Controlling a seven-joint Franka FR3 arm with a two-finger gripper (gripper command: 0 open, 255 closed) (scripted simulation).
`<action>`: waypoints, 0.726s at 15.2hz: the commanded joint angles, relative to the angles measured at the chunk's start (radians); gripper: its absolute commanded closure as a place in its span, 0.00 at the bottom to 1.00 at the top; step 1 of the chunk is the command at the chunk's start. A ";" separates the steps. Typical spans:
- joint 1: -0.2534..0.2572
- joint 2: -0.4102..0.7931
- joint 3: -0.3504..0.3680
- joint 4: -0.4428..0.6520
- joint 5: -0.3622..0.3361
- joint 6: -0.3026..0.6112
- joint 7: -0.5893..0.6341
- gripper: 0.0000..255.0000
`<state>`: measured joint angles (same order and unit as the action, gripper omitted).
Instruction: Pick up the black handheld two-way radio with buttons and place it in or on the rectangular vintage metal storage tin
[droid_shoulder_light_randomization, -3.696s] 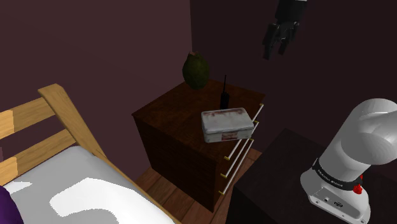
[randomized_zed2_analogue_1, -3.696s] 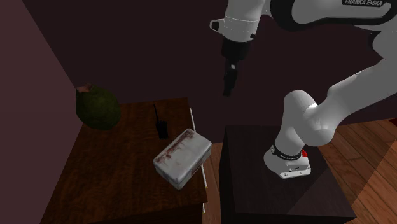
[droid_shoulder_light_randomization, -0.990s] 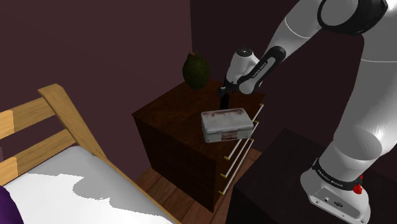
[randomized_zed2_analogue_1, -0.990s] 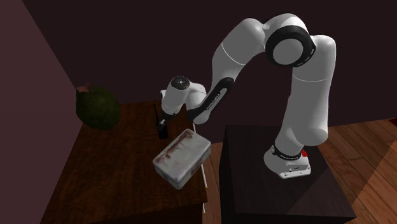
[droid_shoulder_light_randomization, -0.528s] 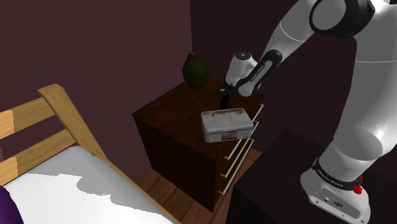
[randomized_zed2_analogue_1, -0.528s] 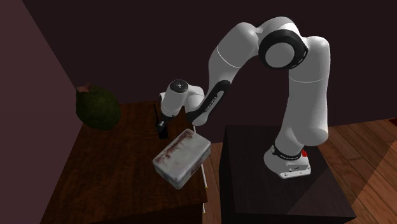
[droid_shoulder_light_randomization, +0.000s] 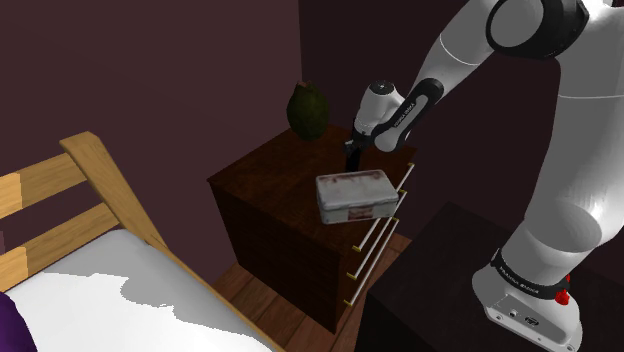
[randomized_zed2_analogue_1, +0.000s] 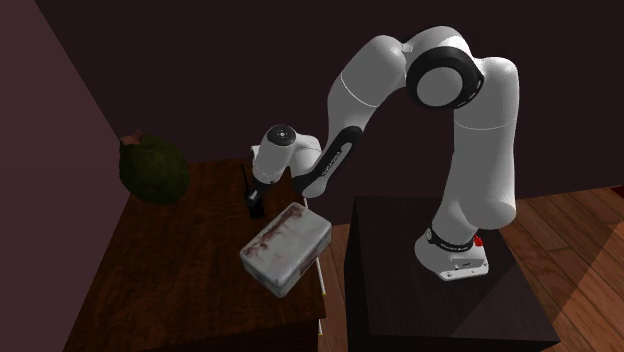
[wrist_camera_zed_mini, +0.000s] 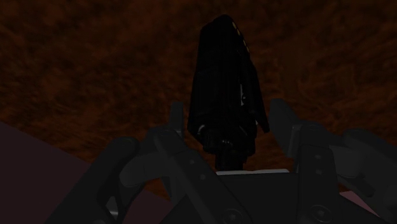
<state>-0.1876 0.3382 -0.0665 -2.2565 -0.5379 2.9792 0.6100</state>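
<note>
The end effector (wrist_camera_zed_mini: 228, 108) hangs low over the dark wooden surface (droid_shoulder_light_randomization: 265, 185), its fingers spread on either side of the black radio (wrist_camera_zed_mini: 224, 70), with a slim gap at each side. The radio stands upright just beside the whitish, red-stained tin (droid_shoulder_light_randomization: 355, 193), on the tin's wall side.

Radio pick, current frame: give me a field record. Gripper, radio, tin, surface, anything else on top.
gripper: open, lowered over the radio, one finger on each side, gaps showing
radio: black, upright on the cabinet top, close beside the tin
tin: whitish with reddish stains, lid shut, lying flat
surface: dark wooden cabinet
other: green rounded object at the back of the top, by the wall
progress: radio not yet in or on the tin
</note>
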 joint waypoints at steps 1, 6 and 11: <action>0.000 0.000 -0.001 0.000 0.000 0.000 0.000 1.00; -0.008 -0.012 0.009 -0.002 0.010 -0.012 -0.011 1.00; -0.040 -0.072 0.052 -0.008 0.062 -0.067 -0.065 1.00</action>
<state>-0.2204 0.2783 -0.0225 -2.2635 -0.4872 2.9236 0.5573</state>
